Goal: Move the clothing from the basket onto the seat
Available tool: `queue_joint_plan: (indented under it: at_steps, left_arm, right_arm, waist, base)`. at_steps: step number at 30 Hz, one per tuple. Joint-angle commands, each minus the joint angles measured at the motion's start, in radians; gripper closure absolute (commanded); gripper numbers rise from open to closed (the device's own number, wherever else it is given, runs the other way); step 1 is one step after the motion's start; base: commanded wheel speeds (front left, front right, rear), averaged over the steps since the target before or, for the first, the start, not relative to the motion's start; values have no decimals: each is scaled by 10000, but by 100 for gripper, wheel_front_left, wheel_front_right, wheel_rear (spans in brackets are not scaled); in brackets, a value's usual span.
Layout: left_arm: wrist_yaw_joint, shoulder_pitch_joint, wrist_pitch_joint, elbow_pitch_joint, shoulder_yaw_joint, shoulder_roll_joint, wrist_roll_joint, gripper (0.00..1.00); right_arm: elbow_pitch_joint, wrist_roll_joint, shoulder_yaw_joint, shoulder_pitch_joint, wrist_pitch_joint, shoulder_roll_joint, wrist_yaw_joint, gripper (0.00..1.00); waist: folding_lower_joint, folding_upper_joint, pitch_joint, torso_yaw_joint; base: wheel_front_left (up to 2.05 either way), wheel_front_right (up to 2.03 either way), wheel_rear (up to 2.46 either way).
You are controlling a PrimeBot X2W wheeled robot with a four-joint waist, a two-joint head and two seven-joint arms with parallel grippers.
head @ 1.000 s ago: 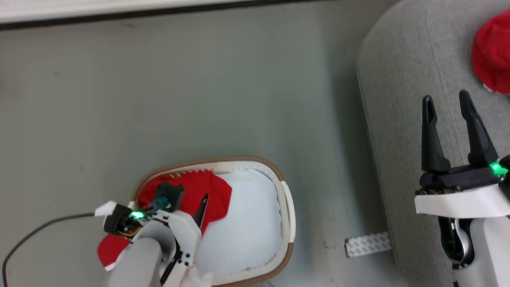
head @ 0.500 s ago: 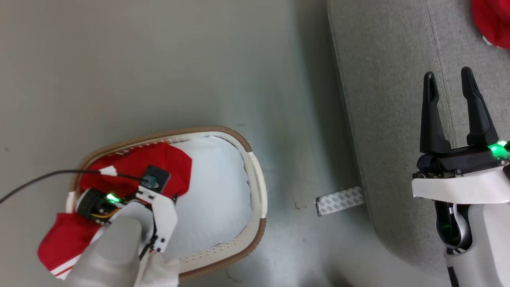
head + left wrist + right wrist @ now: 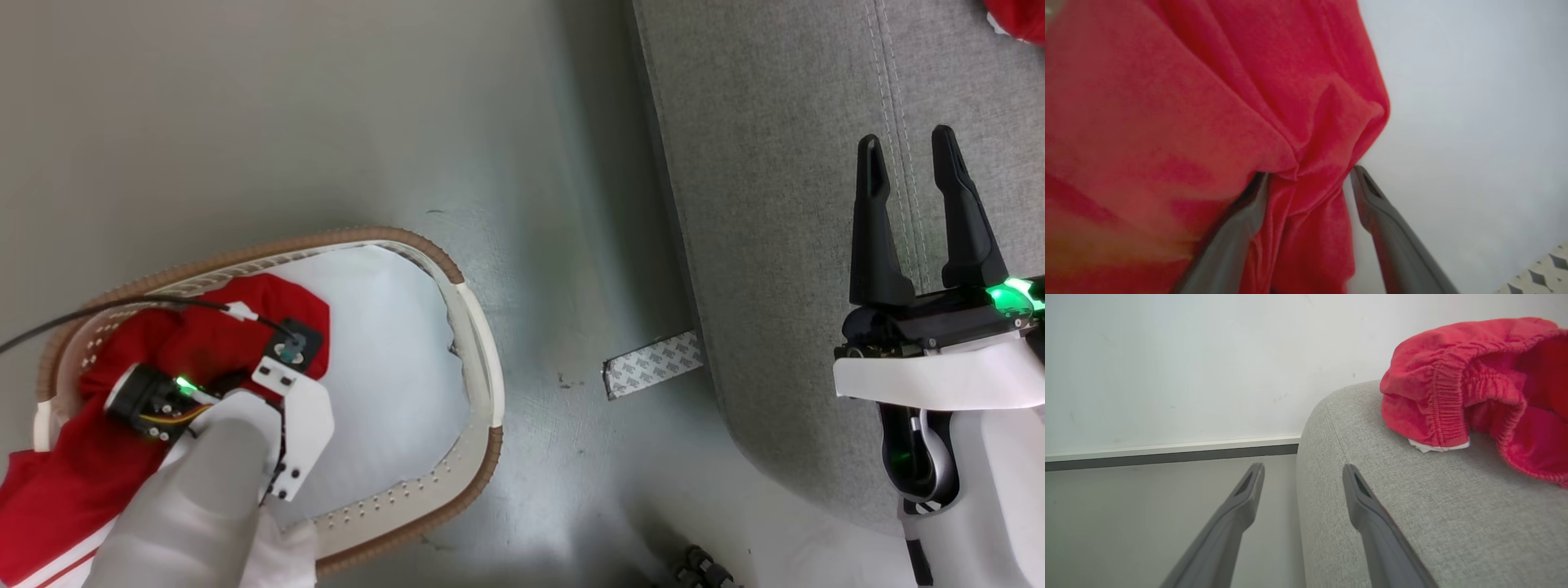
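Note:
The white basket [image 3: 476, 327] with its brown rim stands on the floor at the lower left. Red clothing [image 3: 204, 335] lies bunched in its left half and spills over the left rim. My left arm [image 3: 204, 465] reaches down into it. In the left wrist view my left gripper [image 3: 1310, 175] is open, its fingertips [image 3: 1361, 183] pressed against a fold of the red clothing [image 3: 1208, 102], which bulges between them. My right gripper [image 3: 906, 147] hangs open and holds nothing over the grey seat [image 3: 775, 163]. Another red garment [image 3: 1474, 384] lies on the seat [image 3: 1412, 514] beyond my right gripper [image 3: 1303, 470].
A grey patterned strip [image 3: 653, 365] lies on the floor between basket and seat. A black cable [image 3: 82, 314] runs over the basket's left rim to my left wrist. A white wall with a dark baseboard [image 3: 1167, 457] stands behind the seat.
The head camera has tilted and turned, so the whole picture shifted. My left gripper has sunk deeper into the basket onto the red clothing. The right gripper has moved down, still open.

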Motion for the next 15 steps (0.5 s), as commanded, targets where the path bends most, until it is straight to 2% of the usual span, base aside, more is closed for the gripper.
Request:
queue_joint_plan:
  at_steps: [1,3,4,5,6,11,15]
  left_arm:
    - [-62,50,73,87,-38,63,87,0]
    - [-10,-23,111,96,-44,65,6,4]
    - [-2,-48,122,100,-45,71,-35,51]
    - [-5,-70,125,106,-56,80,-58,68]
    - [-16,-88,91,108,-70,83,-83,100]
    - [-133,-80,-268,93,-114,-81,-228,100]
    - [-232,136,-788,83,-163,-397,-397,100]
  right_arm:
    - [-22,89,23,-145,11,33,-22,0]
    - [-57,97,18,-172,11,34,-22,0]
    - [-74,97,18,-172,11,34,-22,0]
    - [-73,94,10,-178,9,35,-22,0]
    - [-60,84,4,-184,9,35,-22,0]
    - [77,2,12,-212,9,34,-22,0]
    - [235,-187,20,-135,9,21,-22,0]
  waist:
    - [0,0,44,-35]
    - [0,0,87,-56]
    - [0,0,102,-61]
    - [0,0,114,-62]
    - [0,0,118,-56]
    - [0,0,-162,100]
    - [0,0,-1009,338]
  base:
    - [0,0,0]
    - [0,0,0]
    - [0,0,0]
    - [0,0,0]
    - [0,0,0]
    - [0,0,0]
    - [0,0,0]
